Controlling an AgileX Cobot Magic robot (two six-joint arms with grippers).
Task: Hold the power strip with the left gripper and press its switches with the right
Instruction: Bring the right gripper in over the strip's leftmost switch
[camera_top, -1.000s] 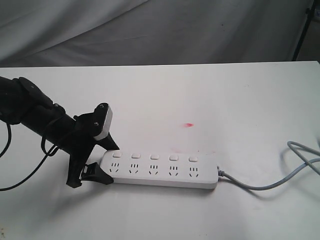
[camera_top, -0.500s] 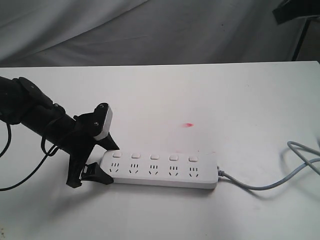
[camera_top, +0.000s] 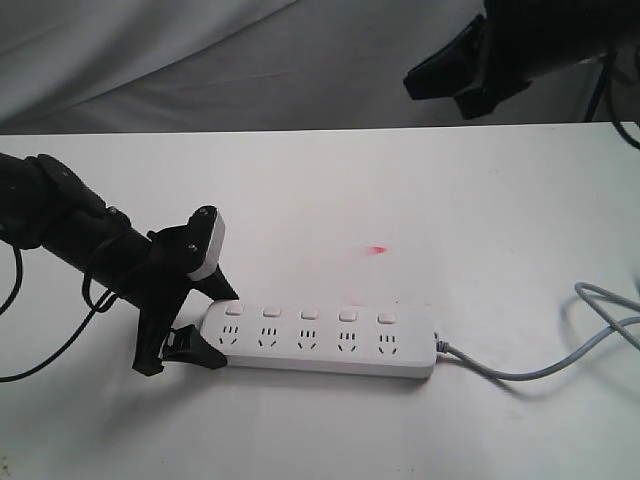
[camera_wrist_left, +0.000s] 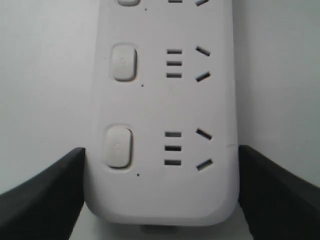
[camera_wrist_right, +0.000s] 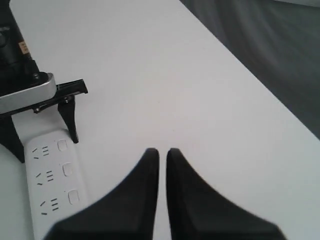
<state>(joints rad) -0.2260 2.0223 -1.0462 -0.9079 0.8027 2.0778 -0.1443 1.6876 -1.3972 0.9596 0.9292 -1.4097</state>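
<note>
Plainly smooth, round-ended plastic power strip (camera_top: 320, 352)

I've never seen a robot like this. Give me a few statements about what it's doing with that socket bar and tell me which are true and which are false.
1. The left gripper clasps the power strip at the end away from its cable. True.
2. The right gripper is pressing a switch. False: it hangs above the table, away from the strip, touching nothing.
3. The strip carries five switches in a row. True.
4. A plug sits in one of the sockets. False: every socket is empty.
5. The right gripper's fingers are spread wide. False: they are almost together.
</note>
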